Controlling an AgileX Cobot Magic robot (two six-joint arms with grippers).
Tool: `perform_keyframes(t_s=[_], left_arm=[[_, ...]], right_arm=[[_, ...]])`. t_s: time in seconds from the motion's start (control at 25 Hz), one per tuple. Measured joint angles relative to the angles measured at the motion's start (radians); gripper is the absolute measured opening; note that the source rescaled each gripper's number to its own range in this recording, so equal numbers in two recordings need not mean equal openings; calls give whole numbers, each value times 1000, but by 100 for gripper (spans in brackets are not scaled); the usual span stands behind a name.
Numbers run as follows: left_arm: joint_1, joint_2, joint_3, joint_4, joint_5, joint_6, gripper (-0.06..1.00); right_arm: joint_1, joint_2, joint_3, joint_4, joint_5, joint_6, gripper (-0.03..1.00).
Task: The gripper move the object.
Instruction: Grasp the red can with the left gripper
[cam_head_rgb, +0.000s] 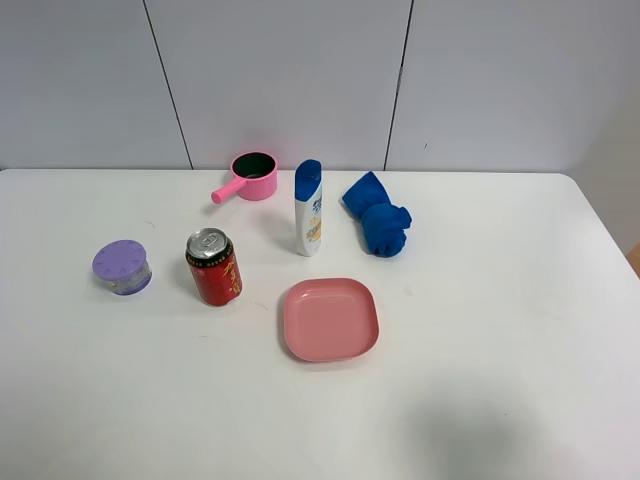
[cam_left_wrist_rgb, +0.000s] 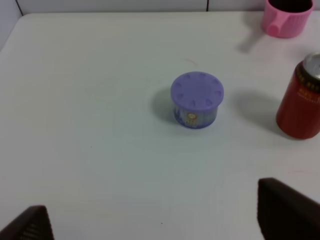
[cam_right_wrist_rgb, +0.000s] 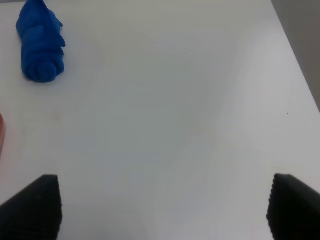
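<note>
The red drink can (cam_head_rgb: 213, 267) with a silver top stands upright on the white table, left of centre. It also shows at the edge of the left wrist view (cam_left_wrist_rgb: 301, 100). Neither arm shows in the exterior high view. My left gripper (cam_left_wrist_rgb: 155, 220) is open and empty, its black fingertips (cam_left_wrist_rgb: 285, 212) wide apart, back from the can with a purple jar between. My right gripper (cam_right_wrist_rgb: 162, 207) is open and empty over bare table on the right side, far from the can.
A purple lidded jar (cam_head_rgb: 122, 266) sits left of the can. A pink pot (cam_head_rgb: 252, 176), a white shampoo bottle with a blue cap (cam_head_rgb: 309, 208) and a blue cloth (cam_head_rgb: 378, 228) stand behind. A pink plate (cam_head_rgb: 330, 319) lies right of the can.
</note>
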Motion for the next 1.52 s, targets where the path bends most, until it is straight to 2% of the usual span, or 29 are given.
perform_keyframes(t_s=[0.04,0.96,1.08,1.16,1.24,1.32,1.52], left_arm=[[0,0,0,0,0,0,67],[0,0,0,11,-1,1,67],[0,16,-35,1,-42,17,67],[0,59,-87,-38,-140,20,67],[0,129,-136,-114,-241,31,67],[0,206,-153,-214,-335,89,67],[0,453,-153,-382,-430,376,67]], right_arm=[[0,0,0,0,0,0,100],[0,0,0,0,0,0,100],[0,0,0,0,0,0,100],[0,0,0,0,0,0,100],[0,0,0,0,0,0,100],[0,0,0,0,0,0,100],[0,0,0,0,0,0,100]])
